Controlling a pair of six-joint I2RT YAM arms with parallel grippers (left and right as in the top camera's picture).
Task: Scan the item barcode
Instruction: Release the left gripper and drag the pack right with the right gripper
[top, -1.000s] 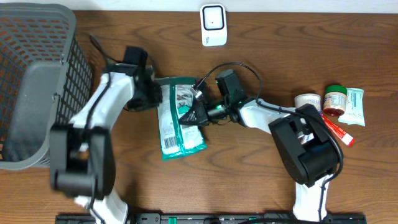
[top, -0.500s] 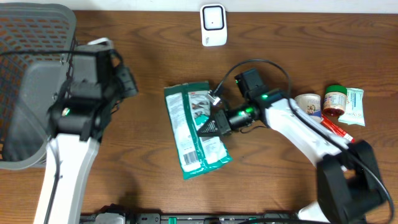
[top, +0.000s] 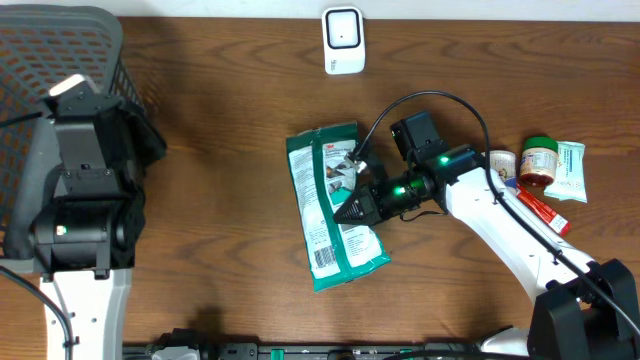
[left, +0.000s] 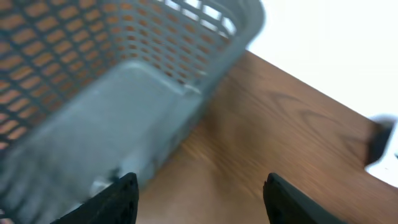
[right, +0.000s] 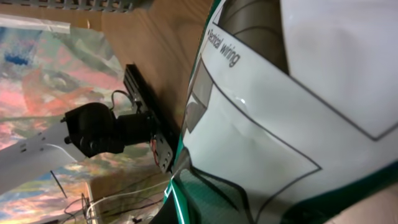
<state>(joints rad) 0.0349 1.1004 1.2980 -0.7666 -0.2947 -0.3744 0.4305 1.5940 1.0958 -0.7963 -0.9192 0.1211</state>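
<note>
Right gripper (top: 353, 207) is clenched on the right edge of the flat green-and-white plastic packet (top: 322, 235). The packet sits slanted over the brown wooden table (top: 220, 200), well apart from the small white scanner (top: 342, 40) at the far edge. Left gripper (left: 204, 200) hangs spread and empty, near the grey mesh basket (left: 124, 74).

Overhead looks straight down; the left wrist view shows the table and basket, the right mostly the packet

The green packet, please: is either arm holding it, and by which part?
The right fingers grip the green packet midway along its long edge; the left fingers hold nothing.
</note>
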